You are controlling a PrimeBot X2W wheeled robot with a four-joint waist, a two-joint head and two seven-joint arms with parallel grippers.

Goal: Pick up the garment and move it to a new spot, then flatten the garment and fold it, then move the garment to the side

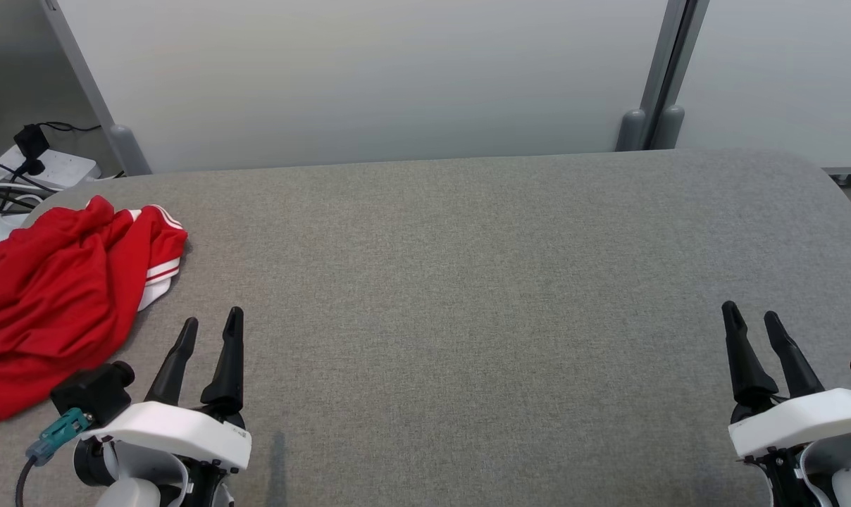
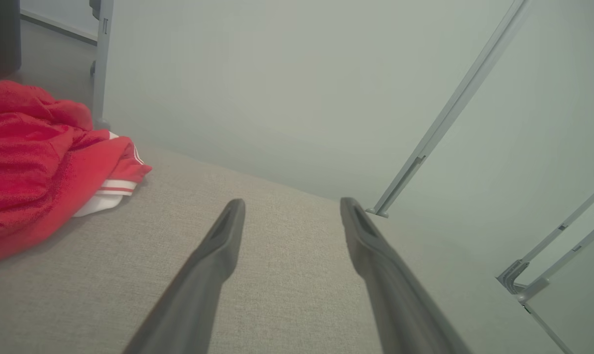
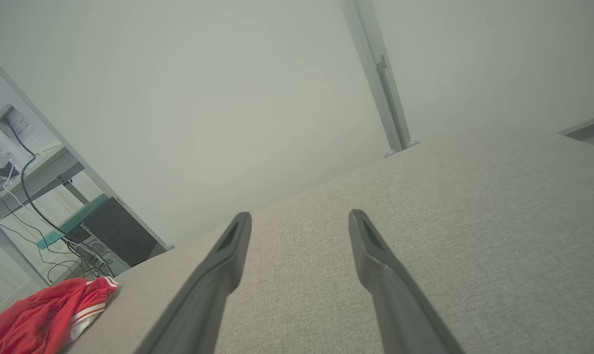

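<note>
- Grey fabric-topped desk (image 1: 468, 282) across the whole head view, pale partition panels (image 1: 369, 77) along the far edge.
- Red garment (image 1: 52, 296) with white stripe trim, crumpled in a heap at the left side of the desk, running out of the picture on the left. Flat nowhere, no fold made.
- Left pincer (image 1: 212, 318) at near left, fingers spread, pinching nothing; tips just right of the heap, apart from it.
- Right pincer (image 1: 751, 311) at near right, spread too, holding nothing; well apart from the garment, most of the desk between.
- White power strip (image 1: 59, 167) with black plugs and cables past the far-left corner, off the desk.
- Progress, as a judgement: very start, no step done, garment untouched.
- Left to do: grab, carry to a new spot, flatten, fold, shift aside.
- Probable next: reach left with the left pincer, closest to the heap.
</note>
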